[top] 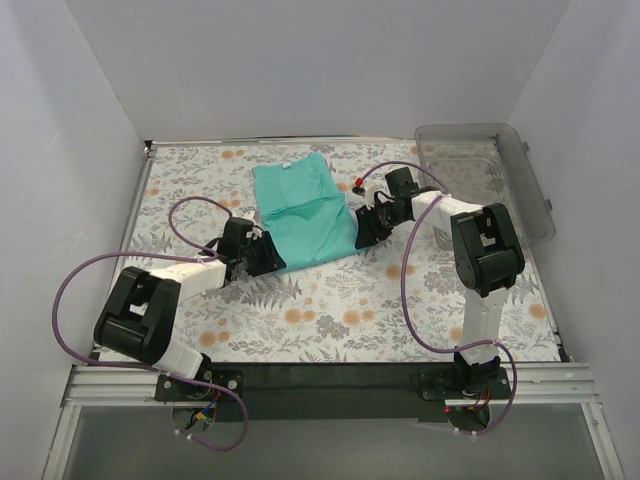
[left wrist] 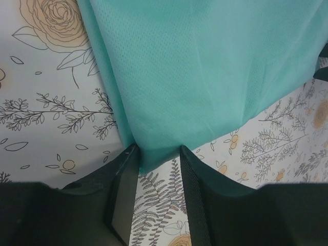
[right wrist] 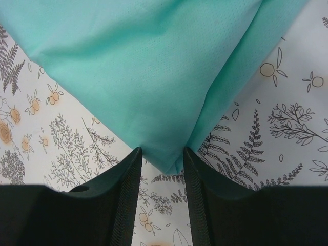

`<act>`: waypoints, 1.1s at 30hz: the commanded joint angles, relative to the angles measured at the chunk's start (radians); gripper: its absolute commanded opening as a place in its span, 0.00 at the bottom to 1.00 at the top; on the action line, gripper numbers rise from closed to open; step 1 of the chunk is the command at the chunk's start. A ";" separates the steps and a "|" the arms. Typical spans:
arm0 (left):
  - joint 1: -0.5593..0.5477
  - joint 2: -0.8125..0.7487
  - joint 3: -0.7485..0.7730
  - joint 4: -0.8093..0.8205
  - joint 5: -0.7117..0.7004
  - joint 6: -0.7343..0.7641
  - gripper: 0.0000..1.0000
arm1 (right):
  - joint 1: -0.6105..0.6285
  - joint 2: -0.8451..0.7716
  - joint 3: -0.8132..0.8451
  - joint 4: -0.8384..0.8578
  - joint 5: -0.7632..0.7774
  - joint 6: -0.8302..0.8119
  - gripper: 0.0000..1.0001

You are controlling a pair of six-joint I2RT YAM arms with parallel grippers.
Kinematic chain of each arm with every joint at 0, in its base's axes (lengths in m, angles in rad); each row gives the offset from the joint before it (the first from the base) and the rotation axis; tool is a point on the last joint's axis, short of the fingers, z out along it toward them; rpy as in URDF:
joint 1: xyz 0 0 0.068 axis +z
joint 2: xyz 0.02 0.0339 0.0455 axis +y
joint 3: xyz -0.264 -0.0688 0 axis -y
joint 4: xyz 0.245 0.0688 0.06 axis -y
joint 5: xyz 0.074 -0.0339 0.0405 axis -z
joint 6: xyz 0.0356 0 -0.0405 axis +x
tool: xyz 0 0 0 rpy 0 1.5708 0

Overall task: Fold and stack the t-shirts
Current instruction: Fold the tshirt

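One teal t-shirt (top: 305, 215) lies partly folded on the floral table, its collar end toward the back. My left gripper (top: 272, 255) is at the shirt's near left corner. In the left wrist view the shirt (left wrist: 205, 77) tapers to a corner lying between the tips of the open left gripper (left wrist: 158, 154). My right gripper (top: 362, 232) is at the near right corner. In the right wrist view the shirt (right wrist: 143, 66) ends in a folded corner between the tips of the open right gripper (right wrist: 162, 154). The table shows through both gaps.
A clear plastic bin (top: 485, 170) stands at the back right of the floral table cover (top: 330, 320). White walls enclose the table on the left, back and right. Purple cables loop off both arms.
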 commanded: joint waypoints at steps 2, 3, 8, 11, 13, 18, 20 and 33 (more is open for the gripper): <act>0.006 0.001 0.035 0.022 0.020 0.007 0.34 | -0.005 -0.014 0.031 0.008 -0.006 0.008 0.38; 0.006 0.006 0.036 0.026 0.025 0.007 0.33 | -0.005 -0.014 0.031 0.008 -0.017 0.008 0.39; 0.006 0.018 0.046 0.029 0.043 0.002 0.24 | -0.005 -0.002 0.031 0.008 -0.051 0.016 0.31; 0.006 0.021 0.049 0.032 0.049 0.002 0.11 | -0.005 -0.006 0.028 0.008 -0.057 0.017 0.15; 0.006 0.023 0.049 0.032 0.045 0.002 0.00 | -0.006 -0.014 0.023 0.008 -0.056 0.017 0.04; 0.006 0.004 0.027 0.030 0.020 -0.004 0.00 | -0.029 -0.069 -0.033 0.011 -0.025 0.014 0.01; 0.007 -0.006 0.018 0.026 0.014 -0.010 0.00 | -0.039 -0.103 -0.064 0.013 -0.016 0.011 0.01; 0.007 -0.147 -0.143 0.081 0.121 -0.084 0.00 | -0.042 -0.137 -0.127 0.011 -0.025 -0.014 0.05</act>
